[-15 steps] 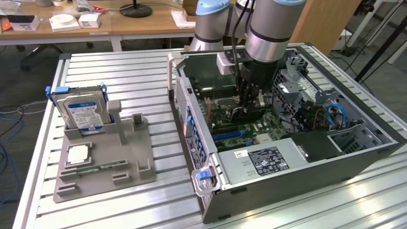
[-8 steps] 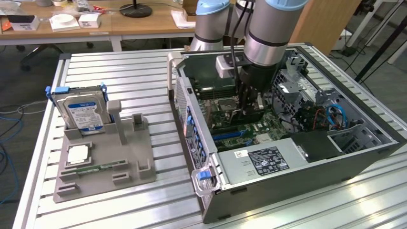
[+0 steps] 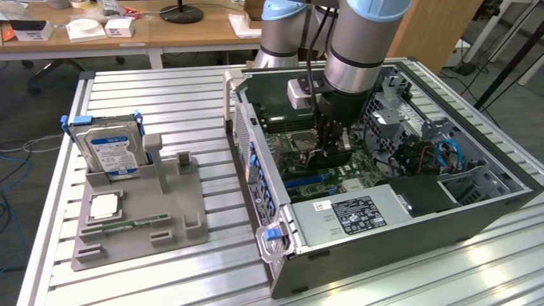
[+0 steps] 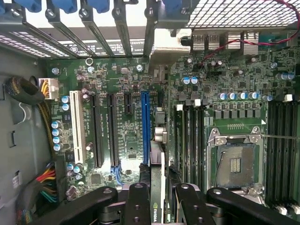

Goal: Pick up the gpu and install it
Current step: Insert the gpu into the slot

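The gpu [image 4: 159,154] hangs edge-on between my gripper's [image 4: 158,194] two black fingers [image 4: 137,201], its green board and a logo showing at the grip. My gripper is shut on it. The card stands over the motherboard [image 4: 122,136], right beside the long blue slot [image 4: 146,126], and its silver bracket end reaches toward the case's rear slot openings. From the exterior view, my gripper [image 3: 330,137] is lowered inside the open computer case [image 3: 365,217], with the dark gpu [image 3: 333,158] just above the board.
A grey holder [image 3: 170,217] on the slatted table carries a hard drive [image 3: 106,146], a processor chip [image 3: 104,205] and a memory stick [image 3: 127,224]. Inside the case are the empty processor socket [image 4: 234,164], memory slots, and cable bundles [image 4: 42,183].
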### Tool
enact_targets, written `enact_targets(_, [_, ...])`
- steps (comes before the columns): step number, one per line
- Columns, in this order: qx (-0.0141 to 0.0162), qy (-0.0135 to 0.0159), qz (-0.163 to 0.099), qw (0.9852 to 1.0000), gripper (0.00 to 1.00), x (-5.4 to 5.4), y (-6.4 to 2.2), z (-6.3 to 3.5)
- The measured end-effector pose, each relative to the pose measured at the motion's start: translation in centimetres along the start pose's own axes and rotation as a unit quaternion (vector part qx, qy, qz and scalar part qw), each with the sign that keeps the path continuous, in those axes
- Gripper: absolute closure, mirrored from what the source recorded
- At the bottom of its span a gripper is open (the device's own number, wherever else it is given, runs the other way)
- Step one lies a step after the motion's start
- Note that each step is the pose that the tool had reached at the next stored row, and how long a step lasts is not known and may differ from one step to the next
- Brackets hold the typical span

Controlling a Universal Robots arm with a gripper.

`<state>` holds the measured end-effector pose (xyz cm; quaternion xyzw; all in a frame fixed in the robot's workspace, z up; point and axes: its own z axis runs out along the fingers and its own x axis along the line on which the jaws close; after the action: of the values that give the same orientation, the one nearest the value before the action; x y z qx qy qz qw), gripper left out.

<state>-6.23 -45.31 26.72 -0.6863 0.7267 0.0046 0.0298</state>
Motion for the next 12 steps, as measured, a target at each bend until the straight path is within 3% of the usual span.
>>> enact_targets(2, [0.0001,0.0011,0.000,1.0000,0.74,0.04,0.04,0.08])
enact_targets(12, [0.0000,0.0011,-0.001,1.0000,0.74,0.22,0.32,0.08])
